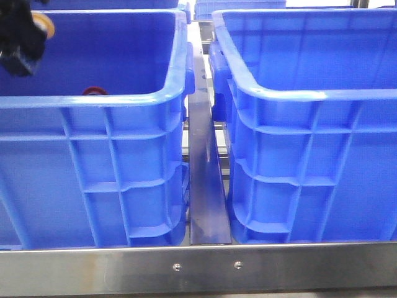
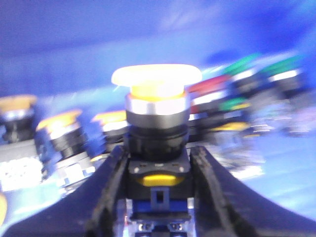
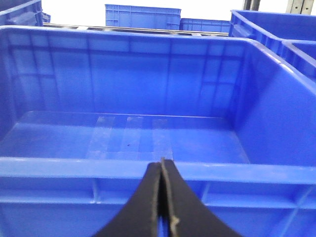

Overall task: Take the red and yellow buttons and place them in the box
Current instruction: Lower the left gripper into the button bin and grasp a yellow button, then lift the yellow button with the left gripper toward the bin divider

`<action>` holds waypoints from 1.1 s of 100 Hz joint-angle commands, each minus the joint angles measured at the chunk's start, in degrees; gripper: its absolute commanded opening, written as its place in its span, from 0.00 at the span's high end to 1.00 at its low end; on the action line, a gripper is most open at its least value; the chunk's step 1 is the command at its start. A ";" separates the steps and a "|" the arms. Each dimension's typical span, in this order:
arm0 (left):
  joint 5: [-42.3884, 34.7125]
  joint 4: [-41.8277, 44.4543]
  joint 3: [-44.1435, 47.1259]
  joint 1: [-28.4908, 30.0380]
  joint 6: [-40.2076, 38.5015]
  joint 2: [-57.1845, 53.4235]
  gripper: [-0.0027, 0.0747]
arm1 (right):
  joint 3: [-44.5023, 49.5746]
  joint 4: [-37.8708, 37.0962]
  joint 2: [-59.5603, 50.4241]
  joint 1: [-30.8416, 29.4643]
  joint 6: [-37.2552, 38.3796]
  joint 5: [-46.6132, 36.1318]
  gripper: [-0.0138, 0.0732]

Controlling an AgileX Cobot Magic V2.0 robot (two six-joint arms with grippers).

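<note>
The yellow button (image 2: pixel 156 89) sits clamped between the two black fingers (image 2: pixel 106 197) of the left gripper (image 2: pixel 157 190), its pale domed cap up, a silver ring under it and a black body below. In the front view the same yellow cap (image 1: pixel 44 25) shows at the far left, beside the dark gripper (image 1: pixel 22 37), high over the left bin (image 1: pixel 93 102). A red button (image 1: pixel 94 91) peeks just above that bin's near rim, lying inside it.

Behind the held button the left wrist view shows a heap of more buttons in the bin: yellow-capped ones (image 2: pixel 61 121) to one side, red-capped (image 2: pixel 212 84) and green-capped ones (image 2: pixel 247 64) to the other. That picture is blurred, so their number is hard to tell.

The right bin (image 1: pixel 310 96) stands beside the left one, a metal rail (image 1: pixel 205 174) between them; they do not touch. The right wrist view looks into a blue bin (image 3: pixel 123 168) with a bare floor. The right gripper (image 3: pixel 163 197) hangs just outside its near wall, its jaws pressed together with nothing between them.
</note>
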 commanded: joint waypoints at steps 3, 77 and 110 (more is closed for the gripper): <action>-4.83 -1.21 -1.04 -3.39 1.65 -4.45 0.90 | 0.29 -0.50 -1.01 -0.08 -0.04 -4.47 0.92; -5.02 -5.63 -1.04 -28.71 11.60 -6.00 0.90 | 0.29 -0.50 -1.01 -0.08 -0.04 -4.47 0.92; -5.02 -5.75 -1.04 -34.92 14.46 -6.11 0.90 | 0.29 -0.50 -1.01 -0.08 -0.04 -4.47 0.92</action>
